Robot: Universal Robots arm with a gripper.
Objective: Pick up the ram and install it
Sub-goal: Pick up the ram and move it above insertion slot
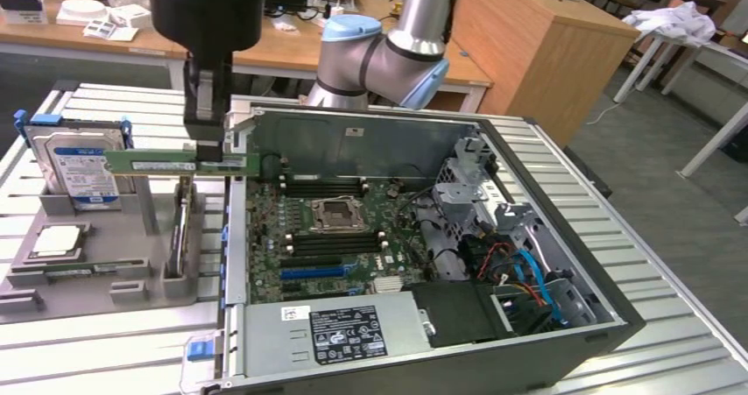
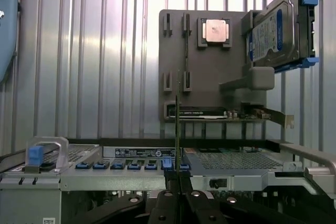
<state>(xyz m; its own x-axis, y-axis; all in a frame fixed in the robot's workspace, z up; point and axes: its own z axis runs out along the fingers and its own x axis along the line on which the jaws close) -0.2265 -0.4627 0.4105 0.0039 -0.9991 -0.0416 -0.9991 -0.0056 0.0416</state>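
The gripper (image 2: 179,195), jaws pinched narrow on the flat faces of the ram (image 1: 152,161), holds it level in the air near the hard drive (image 1: 82,172), just beside the open computer case (image 1: 350,137) on the exterior view's left; it looks light, stiff and probably brittle, best gripped by its faces.

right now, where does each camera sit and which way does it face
exterior view: off the arm, high up, looking down on the open computer case, with the grey tray on the exterior view's left; the arm and its jaws shut on the ram show.
wrist view: on the wrist, looking out past the jaws along the ram's edge at the tray.
shared: ram, tray, hard drive, case.
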